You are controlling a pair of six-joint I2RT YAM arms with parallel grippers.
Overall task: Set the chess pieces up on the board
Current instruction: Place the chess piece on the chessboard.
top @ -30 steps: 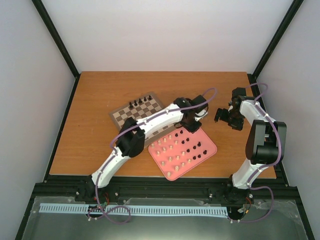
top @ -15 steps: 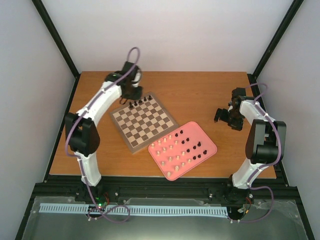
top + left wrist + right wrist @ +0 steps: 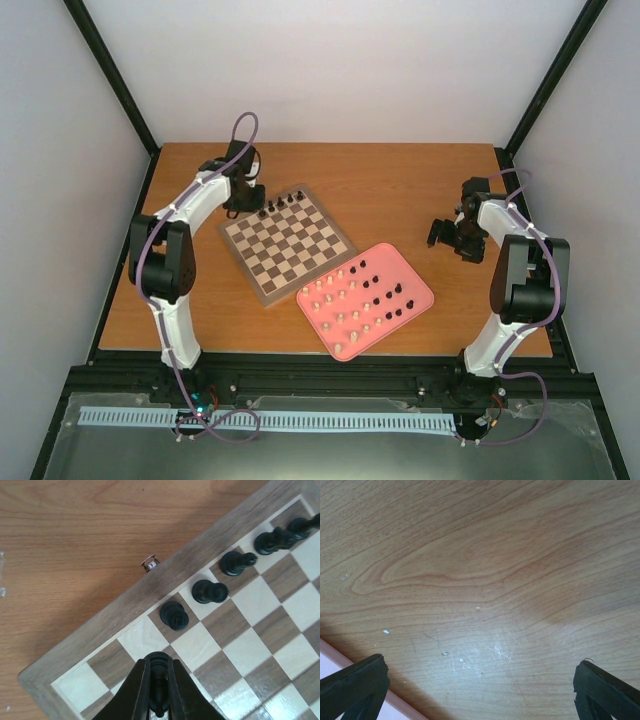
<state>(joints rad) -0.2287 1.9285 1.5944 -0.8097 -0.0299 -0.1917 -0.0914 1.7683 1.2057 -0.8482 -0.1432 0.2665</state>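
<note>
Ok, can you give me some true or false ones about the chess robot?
1. The left tool is shut on a dark piece. True.
2. The right tool is squeezing a piece. False: it is open above the table, holding nothing.
3. Dark pieces stand in a row along the board's edge. True.
4. The pink tray is empty. False: cream pieces and dark ones sit in it.
</note>
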